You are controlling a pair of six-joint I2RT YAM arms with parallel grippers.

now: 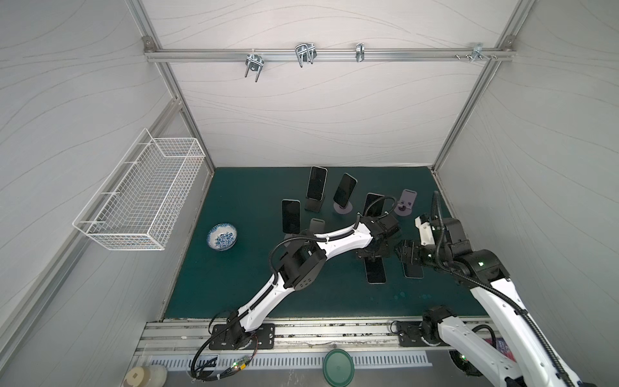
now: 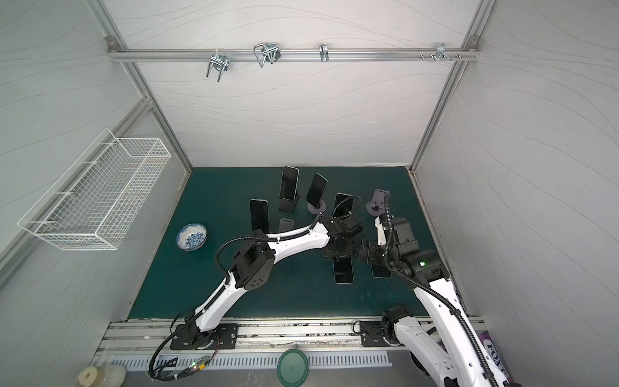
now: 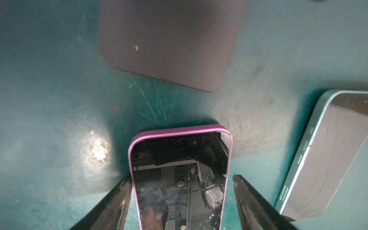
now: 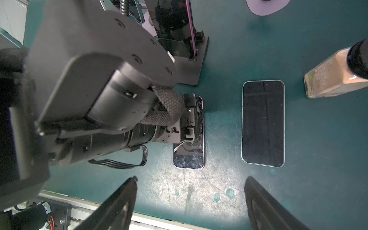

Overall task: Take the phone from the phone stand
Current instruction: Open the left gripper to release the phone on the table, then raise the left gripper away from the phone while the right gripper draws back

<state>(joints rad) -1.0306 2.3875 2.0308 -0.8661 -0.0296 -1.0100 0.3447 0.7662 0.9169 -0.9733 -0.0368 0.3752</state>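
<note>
A phone with a pink frame lies flat on the green mat, screen up. My left gripper straddles its far end, open, with mat showing between the right finger and the phone, the left finger's tip right at the phone's edge. In both top views this phone juts out from under the left gripper. Just beyond it stands a black phone stand holding another phone. My right gripper hangs open over bare mat, nothing in it, close beside the left one.
A second flat phone lies right of the first. Upright phones stand on stands at the back, beside an empty purple stand. A blue-white bowl sits left, a beige bottle right.
</note>
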